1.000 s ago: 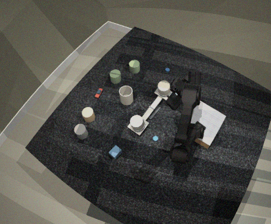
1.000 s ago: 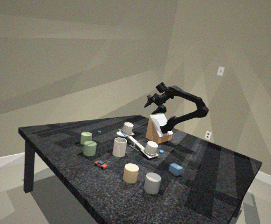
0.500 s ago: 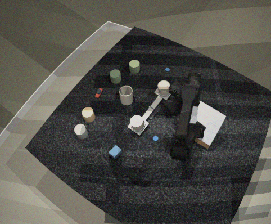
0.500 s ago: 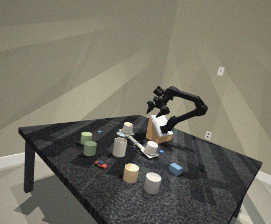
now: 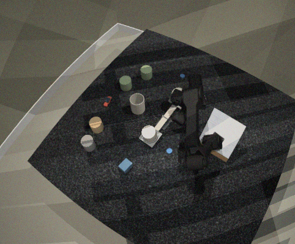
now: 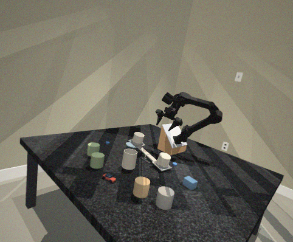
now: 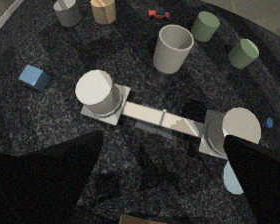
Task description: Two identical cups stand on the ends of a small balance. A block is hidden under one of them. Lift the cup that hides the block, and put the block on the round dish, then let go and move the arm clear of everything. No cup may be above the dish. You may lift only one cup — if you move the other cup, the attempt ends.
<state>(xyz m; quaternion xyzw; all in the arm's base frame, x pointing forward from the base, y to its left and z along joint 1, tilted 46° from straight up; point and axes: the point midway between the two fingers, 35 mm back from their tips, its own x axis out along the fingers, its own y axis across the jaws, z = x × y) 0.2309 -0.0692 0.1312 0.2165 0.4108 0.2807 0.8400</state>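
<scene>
One white cup [image 5: 149, 132] [image 6: 163, 160] [image 7: 94, 88] stands upside down on the balance's near end in the exterior view. The identical other cup [image 5: 178, 88] [image 6: 138, 138] [image 7: 242, 126] stands on the far end, partly hidden by the arm in the top view. The balance beam [image 5: 164, 119] [image 6: 148, 155] [image 7: 141, 113] appears tilted, the far end higher. The pale blue round dish [image 6: 130, 145] [image 7: 233, 179] lies beside the far end, partly covered by a finger in the wrist view. No hidden block shows. My gripper [image 6: 164, 126] [image 7: 164, 139] is open and empty, above the balance.
A tall open grey cup [image 5: 138, 104] [image 6: 129, 159] [image 7: 172, 50] stands beside the beam. Two green cylinders, an orange one [image 6: 141, 187], a grey one [image 6: 165, 198], a red toy car [image 6: 109, 177] and a blue block [image 6: 190, 182] stand around. A white-topped wooden wedge [image 5: 230, 132] [image 6: 165, 141] is by the arm's base.
</scene>
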